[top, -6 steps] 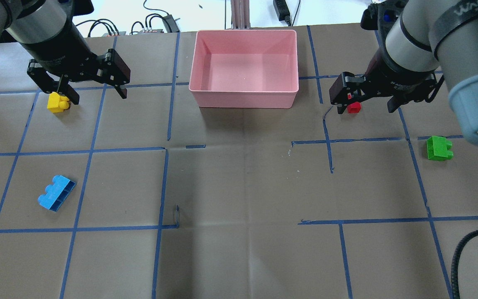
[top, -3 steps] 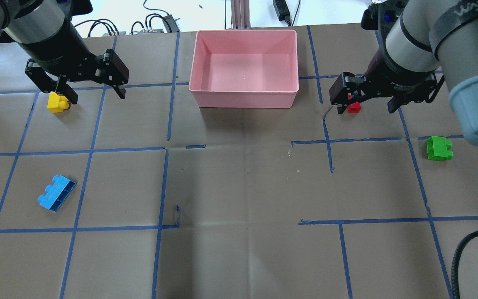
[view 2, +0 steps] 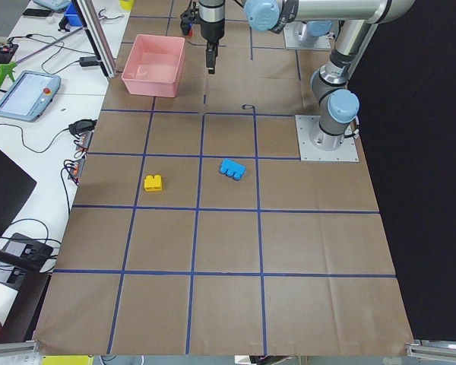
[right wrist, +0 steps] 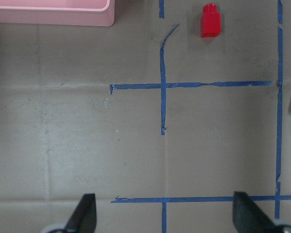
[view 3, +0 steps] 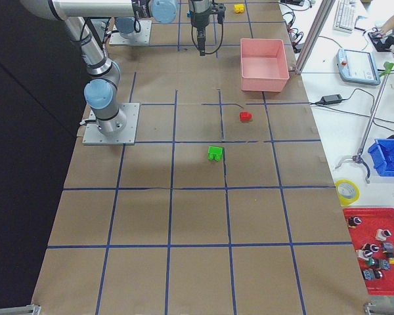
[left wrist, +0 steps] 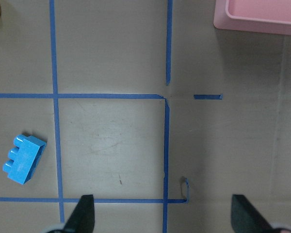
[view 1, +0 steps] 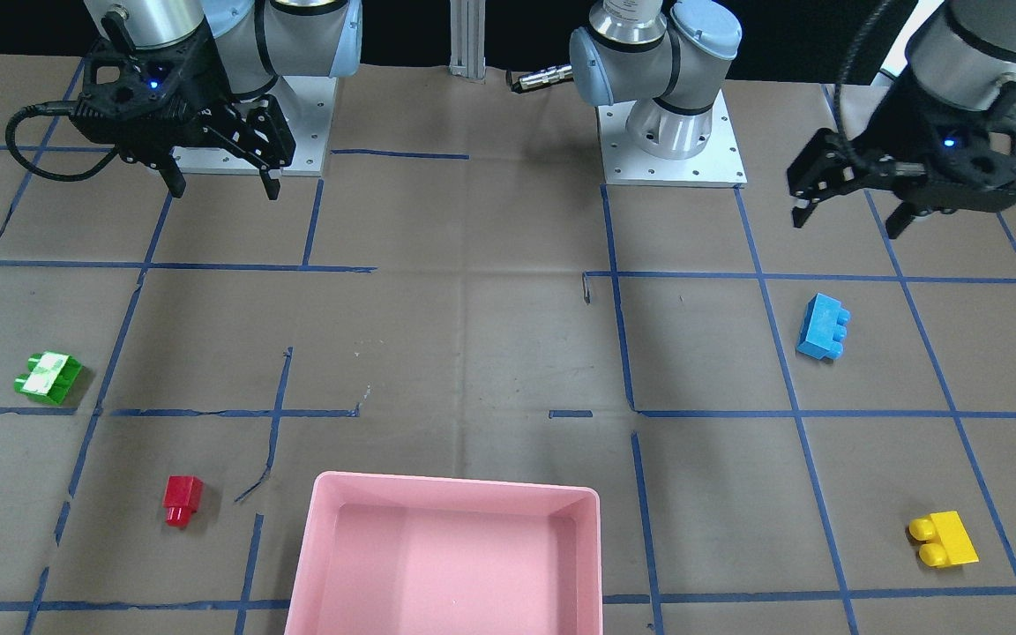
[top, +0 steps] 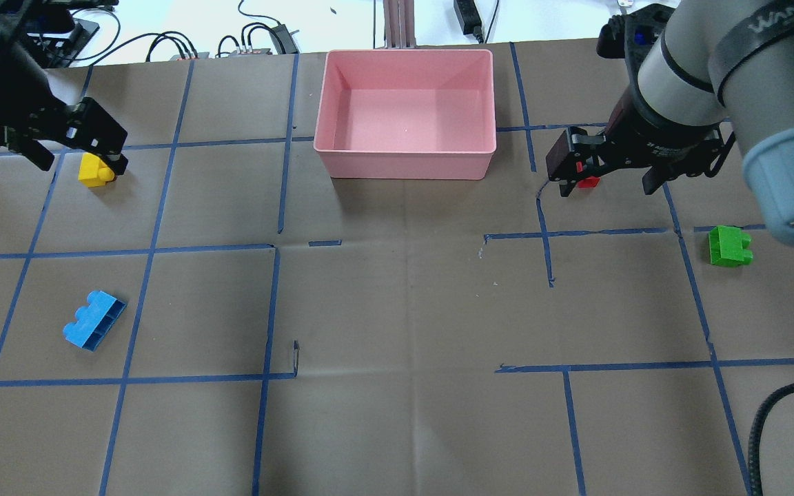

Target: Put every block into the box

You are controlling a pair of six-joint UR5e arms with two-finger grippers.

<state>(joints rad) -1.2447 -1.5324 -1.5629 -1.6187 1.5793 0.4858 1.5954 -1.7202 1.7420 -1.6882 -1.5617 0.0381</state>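
The pink box (top: 404, 165) stands at the table's far middle, empty; it also shows in the front view (view 1: 455, 489). The yellow block (top: 97, 170) lies far left and the blue block (top: 94, 320) lies nearer on the left. The red block (top: 586, 181) lies right of the box and the green block (top: 729, 246) lies further right. My left gripper (top: 80, 155) hangs open and empty high above the table, nearer to me than the yellow block. My right gripper (top: 608, 187) hangs open and empty high above the table, nearer to me than the red block (right wrist: 210, 20). The left wrist view shows the blue block (left wrist: 23, 159) on the paper below.
The table is covered in brown paper with a grid of blue tape lines. Cables and a power brick (top: 469, 17) lie beyond the far edge. A black cable (top: 776, 406) loops in at the near right. The arm bases (view 1: 671, 132) stand at the robot's side.
My left gripper has moved toward the left edge of the overhead view. My right gripper has barely moved. The blocks have not moved.
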